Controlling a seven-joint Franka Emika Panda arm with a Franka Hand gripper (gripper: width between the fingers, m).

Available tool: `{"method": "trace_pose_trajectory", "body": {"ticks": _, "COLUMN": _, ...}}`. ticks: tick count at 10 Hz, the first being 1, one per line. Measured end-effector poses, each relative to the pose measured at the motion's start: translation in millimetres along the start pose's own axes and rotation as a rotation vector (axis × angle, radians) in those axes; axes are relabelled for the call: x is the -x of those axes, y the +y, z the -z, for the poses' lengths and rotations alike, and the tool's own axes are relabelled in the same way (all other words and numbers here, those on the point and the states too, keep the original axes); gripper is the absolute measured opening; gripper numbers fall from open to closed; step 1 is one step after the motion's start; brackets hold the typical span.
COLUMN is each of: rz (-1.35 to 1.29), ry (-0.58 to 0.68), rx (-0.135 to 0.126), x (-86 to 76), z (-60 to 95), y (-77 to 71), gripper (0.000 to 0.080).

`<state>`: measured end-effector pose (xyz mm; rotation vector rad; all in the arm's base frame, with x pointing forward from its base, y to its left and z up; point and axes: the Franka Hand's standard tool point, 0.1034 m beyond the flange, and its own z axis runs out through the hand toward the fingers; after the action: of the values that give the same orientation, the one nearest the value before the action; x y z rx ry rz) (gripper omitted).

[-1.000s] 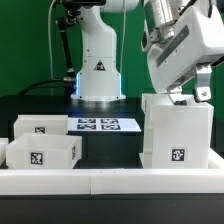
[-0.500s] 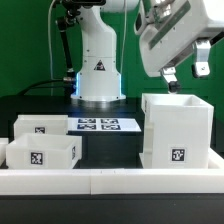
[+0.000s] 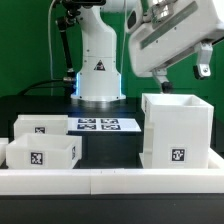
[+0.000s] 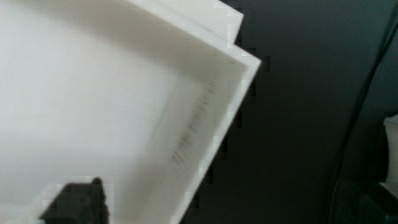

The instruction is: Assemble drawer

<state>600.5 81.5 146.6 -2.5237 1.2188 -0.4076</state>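
Observation:
The drawer's tall hollow white box (image 3: 178, 130) stands at the exterior view's right, open top up, tag on its front. Two smaller white trays, the back tray (image 3: 38, 125) and the front tray (image 3: 42, 152), sit at the exterior view's left, each with a tag. My gripper (image 3: 183, 74) hangs above the box's top, apart from it, fingers spread wide with nothing between them. In the wrist view the box's rim (image 4: 214, 110) fills much of the frame. One dark fingertip (image 4: 75, 200) shows over its white inside; the other finger shows dark at the lower right edge.
The marker board (image 3: 105, 125) lies flat between the trays and the box. A low white border rail (image 3: 110, 180) runs along the front. The arm's white base (image 3: 98, 70) stands behind the marker board.
My gripper has risen from the box's top rim and shifted toward the exterior view's left. The box and trays have not moved.

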Motion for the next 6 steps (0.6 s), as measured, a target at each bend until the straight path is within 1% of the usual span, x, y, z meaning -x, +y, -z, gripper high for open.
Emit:
{"method": "trace_pose_trajectory", "body": {"ticks": 1, "rz": 0.153, "ry": -0.002, "rx": 0.018, "x": -8.5, "z": 6.0, "y": 4.7, "gripper": 0.0649}}
{"method": "trace_pose_trajectory", "body": {"ticks": 2, "rz": 0.263, "ry": 0.007, "rx": 0.027, "x": -14.5, "z": 9.6, "y": 9.8, "gripper": 0.0649}}
{"method": "trace_pose_trajectory", "body": {"ticks": 3, "rz": 0.294, "ry": 0.009, "rx": 0.029, "x": -17.1, "z": 10.9, "y": 11.3, "gripper": 0.0649}}
{"method": "trace_pose_trajectory", "body": {"ticks": 6, "rz": 0.476, "ry": 0.006, "rx": 0.034, "x": -17.0, "z": 9.6, "y": 12.3, "gripper": 0.0649}}
